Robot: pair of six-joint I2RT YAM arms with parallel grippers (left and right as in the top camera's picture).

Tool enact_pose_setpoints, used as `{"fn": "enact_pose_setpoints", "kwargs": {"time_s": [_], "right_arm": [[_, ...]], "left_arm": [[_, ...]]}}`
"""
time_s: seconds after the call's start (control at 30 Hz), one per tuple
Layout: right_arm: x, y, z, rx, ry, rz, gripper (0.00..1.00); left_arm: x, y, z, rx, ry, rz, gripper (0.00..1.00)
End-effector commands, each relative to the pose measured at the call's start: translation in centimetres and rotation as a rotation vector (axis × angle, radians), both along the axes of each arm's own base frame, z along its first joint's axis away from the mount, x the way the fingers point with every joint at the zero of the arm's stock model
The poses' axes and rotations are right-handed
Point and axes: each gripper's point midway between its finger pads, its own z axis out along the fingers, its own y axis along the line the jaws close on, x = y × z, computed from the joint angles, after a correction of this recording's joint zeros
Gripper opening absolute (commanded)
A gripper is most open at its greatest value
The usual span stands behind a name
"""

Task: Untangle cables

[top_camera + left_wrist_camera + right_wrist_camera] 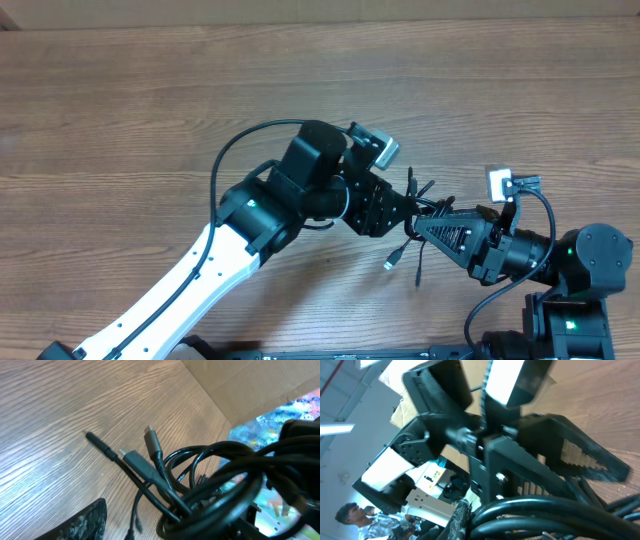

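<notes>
Cables [210,495] bunch between your two claws, running claw to claw: right claw [440,222] is clamped on them, left claw [402,208] sits just beside them, its gape unclear.

Reading the clock on the overhead view from the knot of cables [420,207], the middle is the tight spot. My left fingers [392,212] crowd in from 9 and my right fingers [445,232] from 4, tips almost meeting, so nothing more fits between them. Loose plug ends [392,262] dangle toward 7. My left arm [190,280] bars 8, my right arm [585,260] bars 4. From 10 through 12 to 2 the surface [150,110] lies bare, passable up to the cardboard wall [300,10].
</notes>
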Motion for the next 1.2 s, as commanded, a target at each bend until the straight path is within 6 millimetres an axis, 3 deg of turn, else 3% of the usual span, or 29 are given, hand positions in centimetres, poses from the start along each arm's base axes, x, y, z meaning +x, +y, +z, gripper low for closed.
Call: {"fn": "enact_pose_setpoints", "kwargs": {"time_s": [0.0,0.07,0.17,0.23,0.33,0.57,0.8,1.17], "right_arm": [[-1.2,0.3,0.7,0.002,-0.020,0.053,0.04],[-1.3,0.3,0.6,0.001,-0.020,0.061,0.04],[-1.4,0.3,0.6,0.000,-0.020,0.066,0.04],[-1.4,0.3,0.6,0.000,-0.021,0.066,0.04],[-1.4,0.3,0.7,0.000,-0.029,0.066,0.04],[-1.5,0.4,0.8,-0.001,-0.032,0.070,0.04],[-3.1,0.7,1.3,-0.020,-0.111,0.155,0.04],[-5.2,0.9,1.8,-0.059,-0.228,0.266,0.04]], "left_arm": [[-0.4,-1.3,0.2,-0.016,-0.020,-0.043,0.64],[-0.5,-1.7,0.4,-0.027,-0.038,-0.055,0.61],[-0.4,-2.0,0.8,-0.041,-0.060,-0.060,0.47],[-0.3,-2.0,0.9,-0.046,-0.066,-0.059,0.35],[-0.2,-2.0,1.1,-0.048,-0.082,-0.062,0.04],[2.3,-0.4,-0.7,0.067,-0.116,0.090,0.04],[6.8,4.4,-2.9,0.226,-0.092,0.439,0.04],[8.6,6.1,-2.7,0.230,-0.100,0.517,0.04]]}}
